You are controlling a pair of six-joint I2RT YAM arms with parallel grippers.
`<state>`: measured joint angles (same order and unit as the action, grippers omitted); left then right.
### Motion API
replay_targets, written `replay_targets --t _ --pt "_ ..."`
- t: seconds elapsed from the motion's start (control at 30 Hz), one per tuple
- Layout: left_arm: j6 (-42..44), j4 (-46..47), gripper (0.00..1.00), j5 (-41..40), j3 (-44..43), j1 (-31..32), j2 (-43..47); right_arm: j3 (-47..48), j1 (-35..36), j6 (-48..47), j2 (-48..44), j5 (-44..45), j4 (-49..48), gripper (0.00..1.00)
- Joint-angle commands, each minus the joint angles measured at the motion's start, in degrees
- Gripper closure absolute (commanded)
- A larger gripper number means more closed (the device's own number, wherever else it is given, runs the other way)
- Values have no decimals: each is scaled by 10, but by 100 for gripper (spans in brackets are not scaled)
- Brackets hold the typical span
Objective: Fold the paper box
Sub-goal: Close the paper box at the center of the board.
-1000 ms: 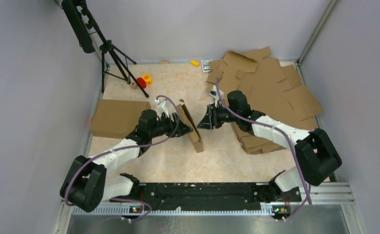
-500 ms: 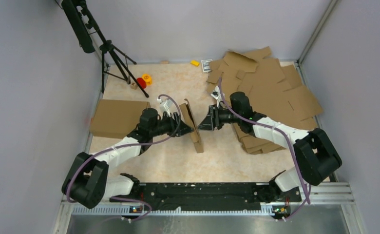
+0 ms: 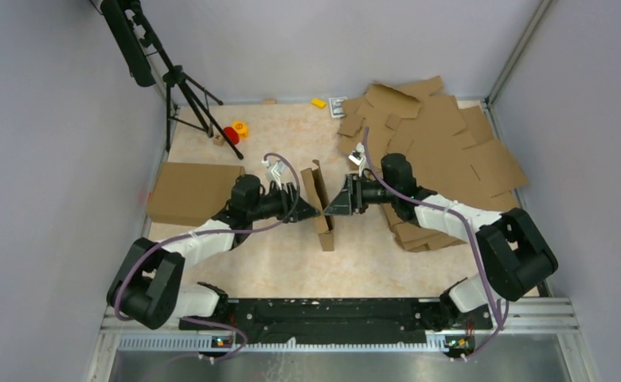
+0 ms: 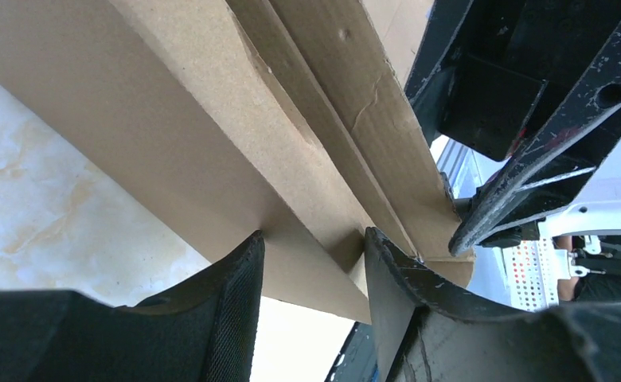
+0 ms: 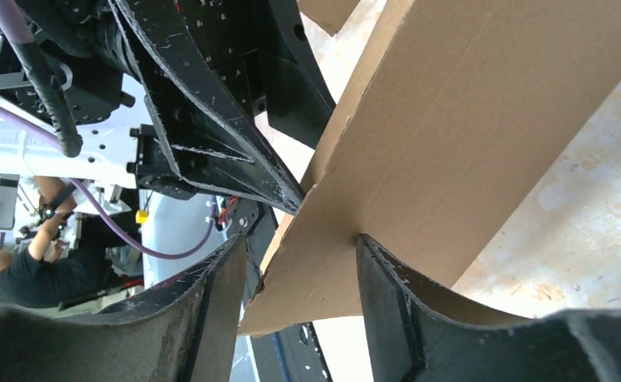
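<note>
The paper box (image 3: 319,204), a brown cardboard blank, stands on edge mid-table, squeezed between both grippers. My left gripper (image 3: 309,209) meets it from the left. In the left wrist view both fingertips (image 4: 253,248) bear on the paper box (image 4: 212,119), and a folded wall fills my left gripper (image 4: 311,251), which is part open. My right gripper (image 3: 333,206) faces it from the right. In the right wrist view my right gripper (image 5: 303,255) is open around a flap edge of the paper box (image 5: 466,135). One fingertip (image 5: 365,248) touches it; the other stands off.
A heap of flat cardboard blanks (image 3: 443,151) covers the right back of the table, under the right arm. A finished brown box (image 3: 192,191) lies at the left edge. A tripod (image 3: 184,87), a red reel (image 3: 232,134) and small yellow pieces (image 3: 318,103) sit at the back.
The left gripper pushed right and narrowed onto the box, which stands more upright now. The right gripper stayed about where it was and its jaws widened.
</note>
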<state>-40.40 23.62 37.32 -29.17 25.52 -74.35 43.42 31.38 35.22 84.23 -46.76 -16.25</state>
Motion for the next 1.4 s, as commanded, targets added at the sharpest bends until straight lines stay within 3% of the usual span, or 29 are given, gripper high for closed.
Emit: replay_targets --t 0.0,0.03,0.27,0.33,0.4,0.7,0.8,0.87,1.13,1.37 --pt "-15 61 50 32 -18 -2 -23 16 -3 19 14 -23 -49 44" --pt "-18 68 50 35 -19 -2 -26 19 -3 19 14 -25 -46 37" --pt "-46 113 51 46 -28 0 -38 57 16 -58 4 16 96 33" --pt "-53 119 51 48 -30 2 -40 70 22 -80 -6 50 141 23" --pt "-56 121 50 48 -31 8 -40 96 30 -104 -10 86 204 21" --pt "-96 178 49 46 -25 23 -65 188 94 -160 -3 215 353 24" --pt "-120 216 51 50 -21 23 -81 206 115 -171 4 250 391 32" --pt "-131 234 51 49 -20 23 -89 217 129 -179 10 269 415 33" --pt "-164 286 53 57 -18 31 -103 188 139 -160 -24 348 428 22" --pt "-163 282 52 53 -6 35 -120 101 72 -74 -91 279 308 13"
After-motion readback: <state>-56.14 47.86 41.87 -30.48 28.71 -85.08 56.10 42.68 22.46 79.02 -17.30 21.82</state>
